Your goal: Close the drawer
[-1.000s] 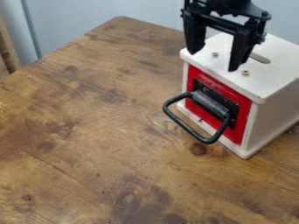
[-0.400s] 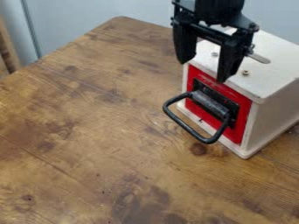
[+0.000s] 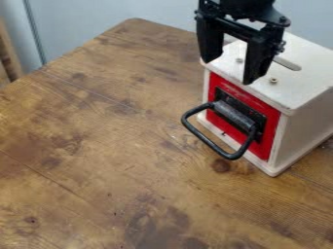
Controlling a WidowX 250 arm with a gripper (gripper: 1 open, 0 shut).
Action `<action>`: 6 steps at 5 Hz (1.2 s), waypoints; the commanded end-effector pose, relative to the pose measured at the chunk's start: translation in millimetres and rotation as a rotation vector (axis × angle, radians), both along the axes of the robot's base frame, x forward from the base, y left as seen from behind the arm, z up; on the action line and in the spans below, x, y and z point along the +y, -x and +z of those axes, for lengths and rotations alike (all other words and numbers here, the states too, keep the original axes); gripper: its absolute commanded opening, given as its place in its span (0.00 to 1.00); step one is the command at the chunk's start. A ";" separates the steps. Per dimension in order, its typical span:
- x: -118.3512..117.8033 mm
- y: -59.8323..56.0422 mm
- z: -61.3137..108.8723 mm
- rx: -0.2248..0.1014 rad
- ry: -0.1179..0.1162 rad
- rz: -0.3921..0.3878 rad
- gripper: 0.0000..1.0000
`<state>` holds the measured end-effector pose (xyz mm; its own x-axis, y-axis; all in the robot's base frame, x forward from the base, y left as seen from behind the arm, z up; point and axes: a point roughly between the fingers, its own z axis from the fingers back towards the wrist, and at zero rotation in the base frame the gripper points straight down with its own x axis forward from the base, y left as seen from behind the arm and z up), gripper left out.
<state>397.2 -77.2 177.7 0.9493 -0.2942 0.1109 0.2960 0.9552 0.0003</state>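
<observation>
Desk [image 3: 89, 136]: brown wood, dark knots and streaks in the grain, filling the left and the foreground and running on beneath the box. Behind it at far left, a strip of brown wood [image 3: 8, 58], upright, beside a pale grey wall [image 3: 117, 12] that spans the back. Right of the middle, one loop handle [image 3: 211, 145], black, thick, rounded at the corners, standing out from the front of the drawer toward the lower left, over the desk. Next, one drawer [image 3: 267, 148], red front with a black plate in its middle, set in the front of the white box; its pale inner walls cannot be seen from here. Above it, one pair of black jaws [image 3: 242, 58], pointing down from the top edge, parted wide, a broad gap between the two fingers, nothing held; they hang in front of the box's upper part, and whether they touch its top cannot be told. At far right, one white box [image 3: 306, 102], upright, turned at an angle, its top bearing a slot, partly hidden by the right-hand finger, and small round metal fittings near the front edge.
</observation>
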 end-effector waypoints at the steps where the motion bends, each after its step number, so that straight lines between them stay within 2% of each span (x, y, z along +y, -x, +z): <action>1: 6.2 -6.9 20.6 -0.058 0.017 0.004 1.00; 3: -1.5 -13.2 4.9 -0.051 0.009 0.082 1.00; 4: -7.8 -16.2 10.3 -0.064 0.010 0.024 1.00; 5: -13.8 -17.9 19.5 -0.056 0.016 -0.039 1.00; 6: -15.0 -16.4 22.4 -0.061 0.012 -0.008 1.00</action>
